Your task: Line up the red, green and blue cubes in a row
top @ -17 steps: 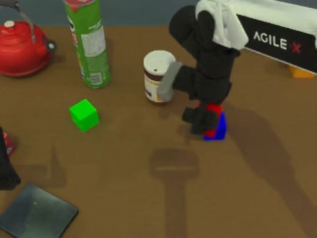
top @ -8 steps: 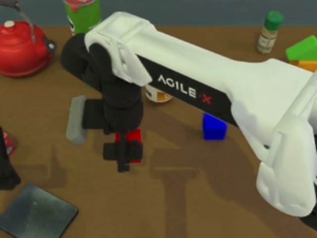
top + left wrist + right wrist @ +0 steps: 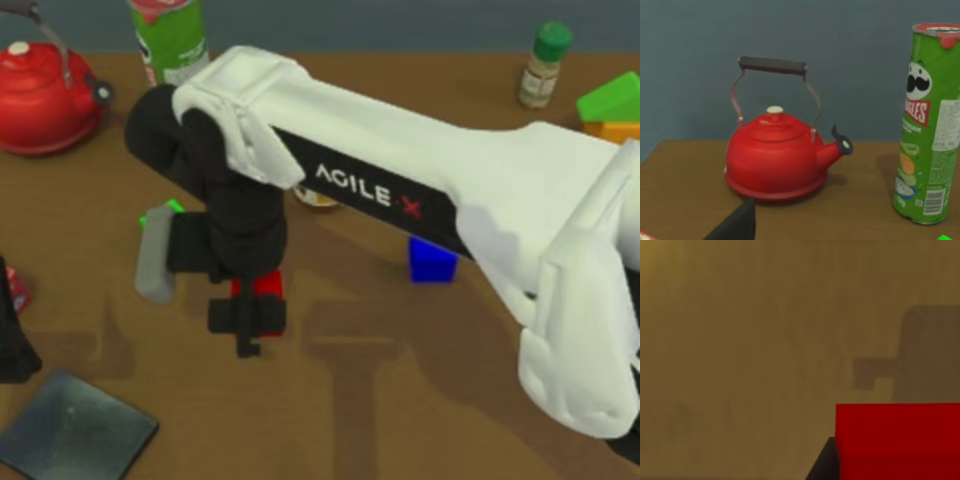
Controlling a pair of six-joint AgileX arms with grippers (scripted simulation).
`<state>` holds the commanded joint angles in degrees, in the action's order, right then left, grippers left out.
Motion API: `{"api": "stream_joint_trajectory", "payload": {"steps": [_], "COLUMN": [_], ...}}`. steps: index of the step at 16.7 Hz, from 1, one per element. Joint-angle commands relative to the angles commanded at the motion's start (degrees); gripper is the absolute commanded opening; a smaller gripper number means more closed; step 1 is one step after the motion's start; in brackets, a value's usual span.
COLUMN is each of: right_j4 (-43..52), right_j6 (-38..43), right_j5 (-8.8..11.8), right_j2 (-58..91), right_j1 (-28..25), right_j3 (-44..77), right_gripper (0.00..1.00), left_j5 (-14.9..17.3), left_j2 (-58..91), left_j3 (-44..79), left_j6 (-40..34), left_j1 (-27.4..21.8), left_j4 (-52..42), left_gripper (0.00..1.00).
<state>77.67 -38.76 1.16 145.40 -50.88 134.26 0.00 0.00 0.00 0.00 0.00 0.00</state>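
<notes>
My right arm reaches across the table from the right, and its gripper (image 3: 248, 315) is shut on the red cube (image 3: 263, 289) left of the middle. In the right wrist view the red cube (image 3: 897, 440) fills a corner, with one dark finger (image 3: 822, 465) against its side and the table close below. The green cube (image 3: 165, 212) shows only as a sliver behind the arm's wrist, left of the red cube; a speck of it (image 3: 944, 237) shows in the left wrist view. The blue cube (image 3: 432, 260) sits alone on the table to the right. My left arm (image 3: 12, 340) is parked at the left edge.
A red kettle (image 3: 40, 95) and a green crisp can (image 3: 170, 35) stand at the back left. A jar (image 3: 318, 197) is mostly hidden under the right arm. A spice bottle (image 3: 545, 62), green wedge (image 3: 610, 98) and orange block (image 3: 620, 130) sit back right. A dark slab (image 3: 75, 425) lies front left.
My right gripper carried the red cube from beside the blue cube leftward to near the green cube. Over the last half second it barely shifted. The left arm stayed put.
</notes>
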Motion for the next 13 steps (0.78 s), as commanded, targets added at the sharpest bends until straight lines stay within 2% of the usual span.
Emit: {"api": "stream_joint_trajectory", "payload": {"steps": [5,10,13], "right_j4": [-10.69,-11.39,-11.39], "right_j6": [0.01,-0.03,-0.03], "right_j5": [0.01,0.00,0.00], "right_j2": [0.35,0.50,0.50], "right_j1": [-0.23,-0.30,-0.30], "right_j3": [-10.70,-11.39,-11.39], "right_gripper": [0.00,0.00,0.23], "left_j5": [0.00,0.00,0.00], "left_j2": [0.00,0.00,0.00], "left_j3": [0.00,0.00,0.00], "left_j6": [0.00,0.00,0.00], "left_j1": [0.00,0.00,0.00], "left_j4": [0.00,0.00,0.00], "left_gripper": [1.00,1.00,1.00]}}
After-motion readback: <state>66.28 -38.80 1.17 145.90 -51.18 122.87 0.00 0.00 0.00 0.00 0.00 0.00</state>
